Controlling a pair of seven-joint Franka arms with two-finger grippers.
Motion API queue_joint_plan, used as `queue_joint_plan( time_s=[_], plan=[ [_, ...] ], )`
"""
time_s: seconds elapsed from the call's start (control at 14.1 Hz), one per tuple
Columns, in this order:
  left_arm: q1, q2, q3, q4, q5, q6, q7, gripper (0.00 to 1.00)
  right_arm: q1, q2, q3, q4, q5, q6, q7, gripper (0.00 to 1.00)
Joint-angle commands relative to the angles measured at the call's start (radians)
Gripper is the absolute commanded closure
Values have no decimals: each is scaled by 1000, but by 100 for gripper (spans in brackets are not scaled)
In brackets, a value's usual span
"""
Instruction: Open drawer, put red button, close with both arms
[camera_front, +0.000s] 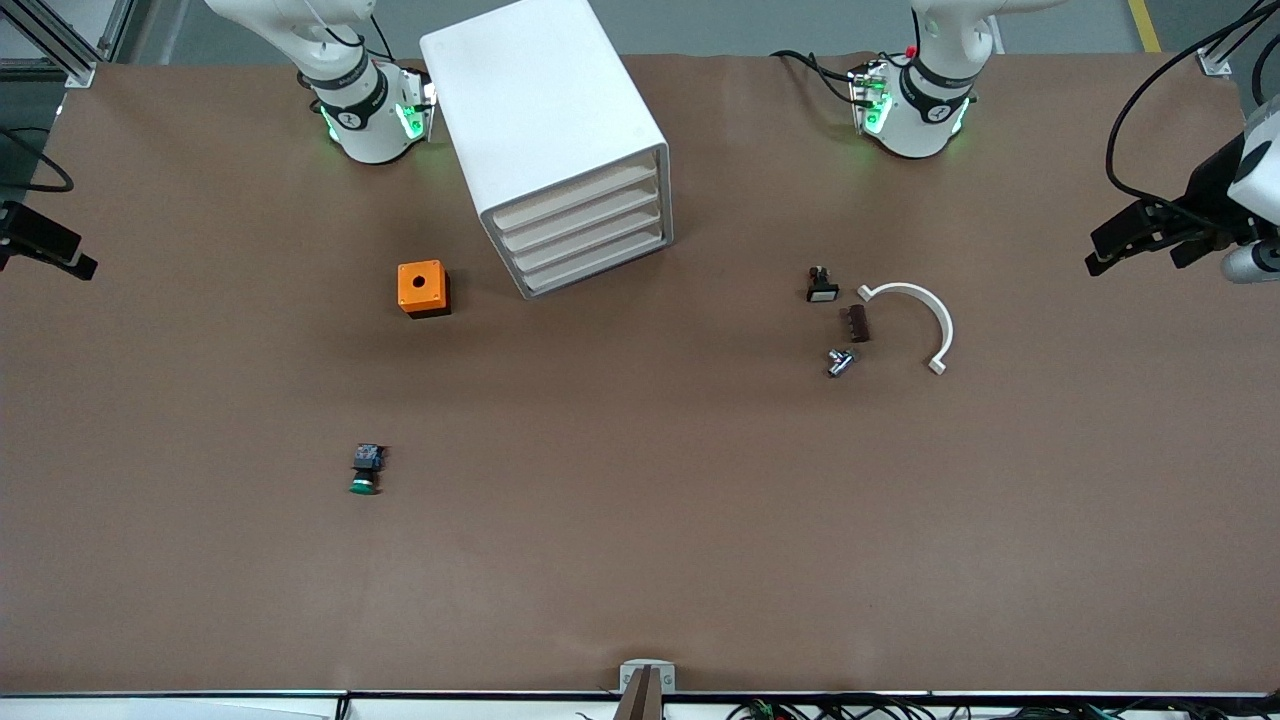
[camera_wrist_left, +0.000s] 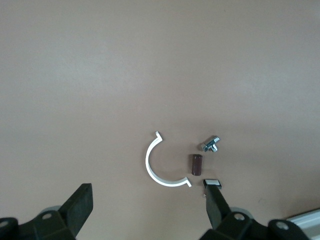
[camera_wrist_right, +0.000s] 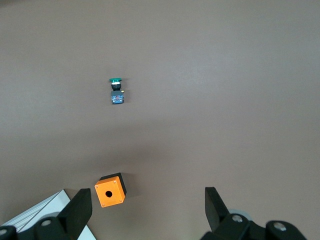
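The brown table (camera_front: 640, 560) in front of you carries a white drawer cabinet (camera_front: 545, 110) between the two arm bases, and its four drawers (camera_front: 585, 235) are all shut. You cannot find the red button in any of the three views. Toward the right arm's end of the table an orange box (camera_front: 423, 288) with a hole in its top sits beside the cabinet. A green-capped button (camera_front: 366, 470) lies on its side, well apart from the box and nearer the front camera. Toward the left arm's end you have a cluster of a small black switch with a white face (camera_front: 822, 286), a brown block (camera_front: 857, 323), a metal fitting (camera_front: 839, 362) and a white curved bracket (camera_front: 925, 315). Your left gripper (camera_wrist_left: 148, 197) hangs above that cluster with its jaws wide apart and nothing between them. Your right gripper (camera_wrist_right: 147, 195) hangs over the orange box, also spread wide and holding nothing.
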Motion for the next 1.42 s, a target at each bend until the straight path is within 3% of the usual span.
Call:
queue_joint_plan(
  time_s=[0.0,1.35],
  plan=[
    [3,23,-12,79,8,-84,8,0,-9,-15,6,-20,17,14,-17,0],
    [6,58,-8,95,23,-56,75,0,-12,-16,4,-31,-26,33,-54,0]
  ],
)
